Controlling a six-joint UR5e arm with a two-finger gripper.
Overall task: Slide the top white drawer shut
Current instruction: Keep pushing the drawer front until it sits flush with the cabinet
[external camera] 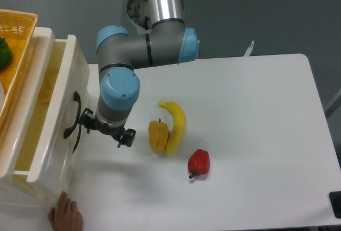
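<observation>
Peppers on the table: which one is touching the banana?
The orange-yellow pepper. It lies against the left side of the banana. The red pepper lies apart from it, lower right, with bare table between them.
</observation>
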